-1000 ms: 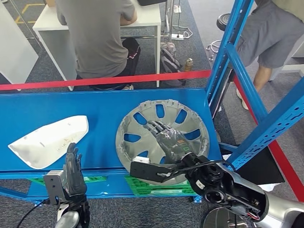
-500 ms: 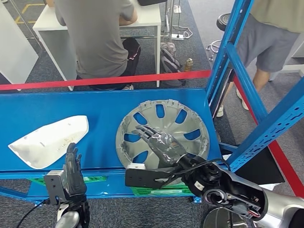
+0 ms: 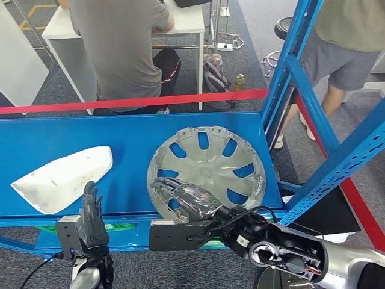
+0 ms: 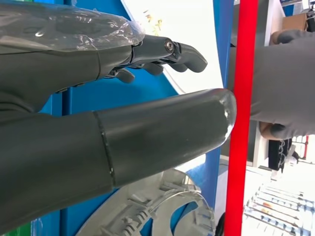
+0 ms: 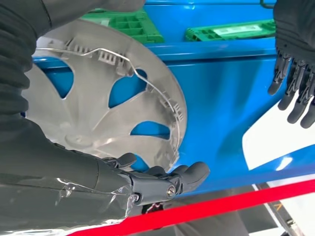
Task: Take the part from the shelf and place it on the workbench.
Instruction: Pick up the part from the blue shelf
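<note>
You face grey carpet (image 3: 236,24) crossed by a raised red barrier tape (image 3: 136,101). A white desk (image 3: 186,21) stands beyond it, where a person (image 3: 123,48) sits. A blue rack upright (image 3: 290,66) rises at your right.

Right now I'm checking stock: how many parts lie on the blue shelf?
2. The silver wheel cover lies toward the shelf's right end, with the right robot hand over its near edge. The white panel lies toward the left end. The shelf's left end is cropped.
</note>
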`<state>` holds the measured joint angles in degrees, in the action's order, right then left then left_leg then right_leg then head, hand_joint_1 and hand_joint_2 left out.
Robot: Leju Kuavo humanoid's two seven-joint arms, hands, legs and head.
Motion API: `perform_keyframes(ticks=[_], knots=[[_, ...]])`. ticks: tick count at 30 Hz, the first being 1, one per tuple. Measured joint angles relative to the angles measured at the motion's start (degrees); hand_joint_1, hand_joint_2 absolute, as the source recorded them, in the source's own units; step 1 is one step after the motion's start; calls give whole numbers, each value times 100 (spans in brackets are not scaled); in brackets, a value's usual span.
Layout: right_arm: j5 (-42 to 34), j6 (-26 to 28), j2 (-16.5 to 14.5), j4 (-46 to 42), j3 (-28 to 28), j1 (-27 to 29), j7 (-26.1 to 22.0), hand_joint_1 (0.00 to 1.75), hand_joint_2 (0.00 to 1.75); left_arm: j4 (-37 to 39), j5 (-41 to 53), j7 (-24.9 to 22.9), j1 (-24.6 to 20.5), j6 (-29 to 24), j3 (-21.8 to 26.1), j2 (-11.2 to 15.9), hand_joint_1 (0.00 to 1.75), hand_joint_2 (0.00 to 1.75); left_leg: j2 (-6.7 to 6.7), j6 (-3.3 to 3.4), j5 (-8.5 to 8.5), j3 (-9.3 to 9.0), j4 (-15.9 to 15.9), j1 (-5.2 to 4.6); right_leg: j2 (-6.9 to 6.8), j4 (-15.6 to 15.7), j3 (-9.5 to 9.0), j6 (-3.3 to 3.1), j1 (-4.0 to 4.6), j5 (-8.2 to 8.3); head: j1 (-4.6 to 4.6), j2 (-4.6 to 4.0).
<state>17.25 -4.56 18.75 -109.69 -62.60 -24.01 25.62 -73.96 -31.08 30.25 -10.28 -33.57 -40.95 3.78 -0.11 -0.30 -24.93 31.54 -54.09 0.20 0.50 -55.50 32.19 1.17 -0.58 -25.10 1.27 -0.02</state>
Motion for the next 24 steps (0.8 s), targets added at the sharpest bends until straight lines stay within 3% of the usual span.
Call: perform_keyframes(ticks=[5, 9, 11, 13, 14, 15, 18, 20, 21, 22, 24], knots=[[-9, 38, -42, 112, -96, -39, -27, 0, 175, 0, -5, 22, 1, -5, 3, 1, 0, 0, 0, 11, -5, 3, -11, -6, -2, 15, -5, 13, -11, 8, 2, 0], [-17, 52, -61, 153, -143, -78, -37, 0, 175, -20, -24, 34, 6, -3, 10, -1, 0, 0, 18, 130, 134, -179, 315, 18, -5, 97, -58, 102, -21, 18, -21, 0], [-18, 60, -61, 178, -156, -105, -45, 0, 175, -26, -38, 37, 4, -3, 10, -7, 0, 0, 46, 131, 210, -306, 505, 69, -12, -376, 156, 144, -27, -234, 17, 0], [-18, 67, -62, 209, -180, -111, -48, 0, 175, -25, -51, 37, 13, -3, 10, -8, 0, 0, 55, 117, 207, -334, 529, 103, -13, -1119, 537, 205, -70, -533, 65, 0], [-18, 72, -62, 226, -192, -106, -46, 0, 175, -25, -56, 37, 24, -4, 10, -9, 0, 0, 55, 94, 192, -335, 513, 126, -16, -1324, 652, 241, -102, -559, 79, 0], [-18, 78, -63, 239, -203, -104, -46, 0, 175, -24, -58, 37, 33, -5, 10, -9, 0, 0, 50, 60, 170, -335, 482, 157, -21, -1312, 663, 282, -139, -473, 90, 0], [-18, 97, -63, 281, -223, -119, -45, 0, 175, -25, -62, 40, 38, -10, 13, -5, 0, 0, 22, -134, 19, -302, 256, 264, -32, -386, 233, 448, -241, 43, 152, 0], [-18, 103, -67, 305, -235, -121, -48, 0, 175, -27, -61, 46, 40, -13, 23, -3, 0, 0, -2, -255, -60, -218, 67, 273, 14, -116, 119, 413, -252, 100, 187, 0], [-18, 105, -69, 316, -243, -118, -48, 0, 175, -28, -61, 50, 41, -14, 29, -2, 0, 0, -11, -292, -60, -175, 23, 262, 43, -167, 154, 345, -235, 72, 174, 0], [-18, 107, -72, 323, -249, -119, -49, 0, 175, -30, -63, 54, 45, -14, 35, -4, 0, 0, -14, -314, -53, -146, 5, 273, 57, -202, 190, 269, -229, 72, 138, 0], [-18, 110, -78, 338, -261, -131, -52, 0, 175, -31, -69, 58, 43, -15, 49, -2, 0, 0, -5, -332, -143, -77, -107, 287, 58, -238, 235, 182, -214, 78, 46, 0]])
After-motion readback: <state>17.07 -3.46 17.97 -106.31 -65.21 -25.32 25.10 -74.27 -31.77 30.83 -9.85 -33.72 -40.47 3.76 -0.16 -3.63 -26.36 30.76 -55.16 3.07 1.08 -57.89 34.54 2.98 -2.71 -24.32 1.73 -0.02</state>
